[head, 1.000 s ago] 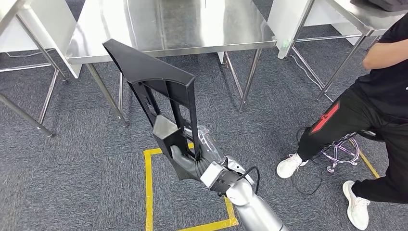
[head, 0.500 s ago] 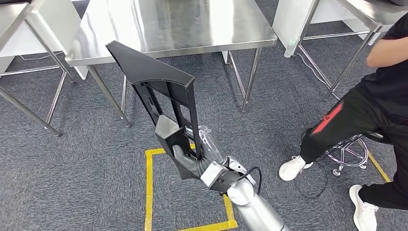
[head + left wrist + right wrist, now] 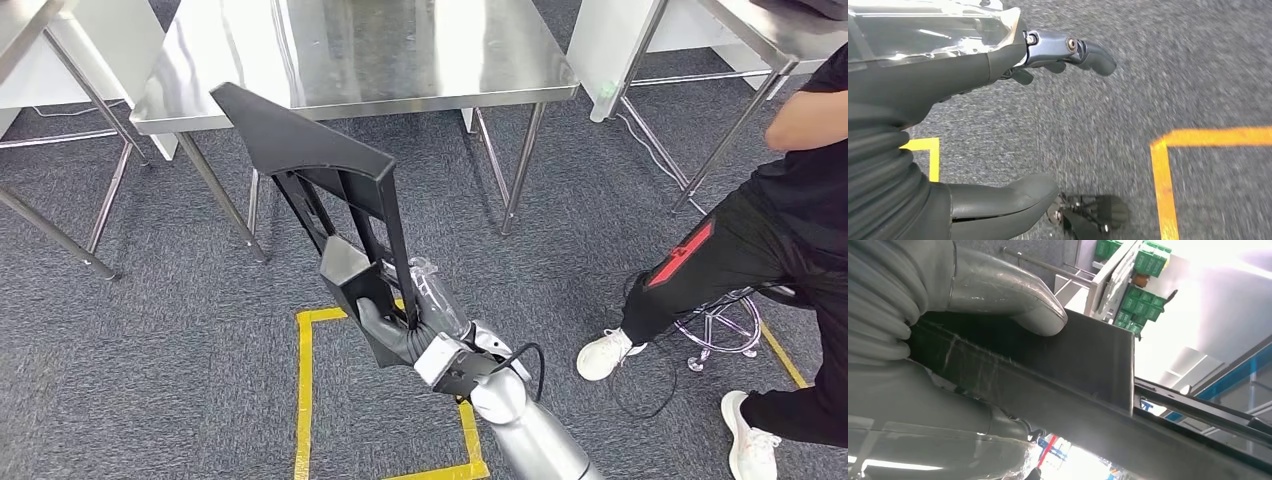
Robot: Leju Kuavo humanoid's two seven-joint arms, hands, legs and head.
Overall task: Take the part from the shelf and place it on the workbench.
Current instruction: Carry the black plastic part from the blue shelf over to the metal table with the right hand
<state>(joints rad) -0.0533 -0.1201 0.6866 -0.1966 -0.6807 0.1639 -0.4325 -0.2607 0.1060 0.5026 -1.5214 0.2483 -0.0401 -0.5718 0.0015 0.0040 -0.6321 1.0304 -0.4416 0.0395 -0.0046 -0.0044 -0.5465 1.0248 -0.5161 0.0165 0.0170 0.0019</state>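
Gripped at its lower end by the right hand (image 3: 395,335), the part (image 3: 320,190) is carried upright-tilted, its long axis reaching up and forward from the hand toward the near edge of the desk (image 3: 350,60), which is approached but not yet reached. Matte black moulded plastic is shown, a ribbed open frame widening to a pointed flat top, against brushed steel. The left hand (image 3: 998,125) is held over grey carpet, fingers apart, nothing in it.

Ahead of you, the steel workbench (image 3: 360,50) top lies bare — its legs (image 3: 515,165) and a seated person (image 3: 770,240) flank the carpet approach.
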